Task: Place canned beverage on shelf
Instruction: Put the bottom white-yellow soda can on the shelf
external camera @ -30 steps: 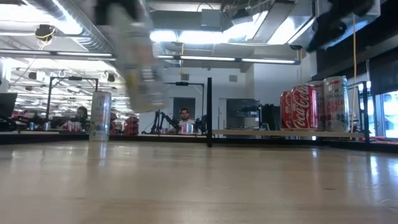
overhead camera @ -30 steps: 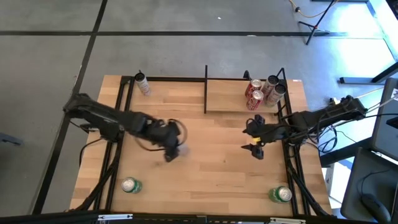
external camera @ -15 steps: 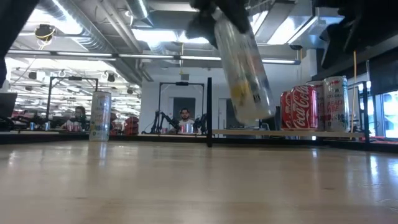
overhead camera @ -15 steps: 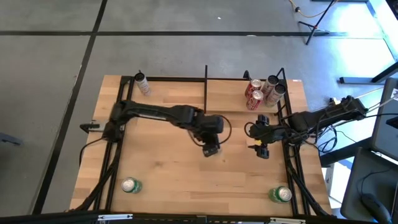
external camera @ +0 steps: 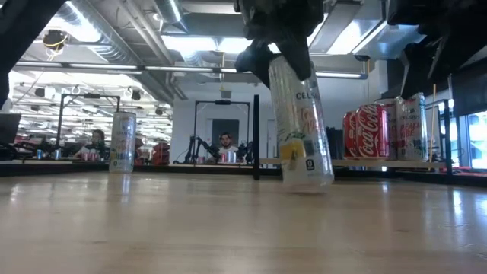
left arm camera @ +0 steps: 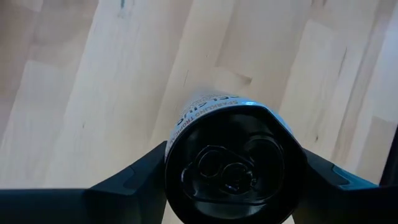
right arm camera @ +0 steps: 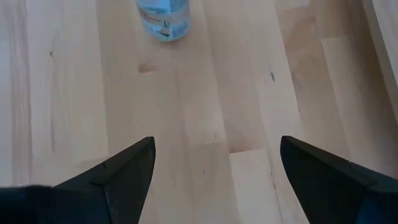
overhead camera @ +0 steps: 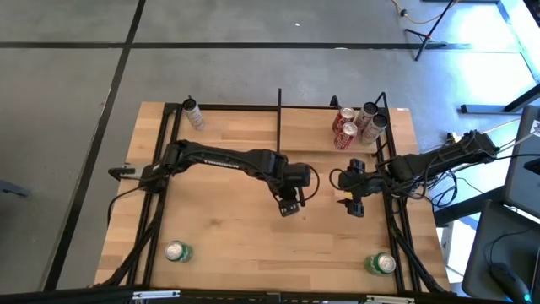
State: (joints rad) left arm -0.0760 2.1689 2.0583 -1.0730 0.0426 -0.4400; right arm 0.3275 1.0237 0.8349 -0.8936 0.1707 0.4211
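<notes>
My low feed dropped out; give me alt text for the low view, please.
The left gripper holds a slim white printed can by its top, tilted, its base at the wooden tabletop. Behind right, red cola cans stand on the black-framed wooden shelf.

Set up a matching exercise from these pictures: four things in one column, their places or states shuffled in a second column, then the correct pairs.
Things:
1. nearer slim white can
2. red cola cans
3. right gripper
4. tall white can

Places or states:
A. standing on the shelf at its right end
B. open, holding nothing, over the table's right part
C. clamped in the left gripper, tilted, at mid-table
D. standing alone at the table's far left corner

Pairs: 1-C, 2-A, 3-B, 4-D
</notes>
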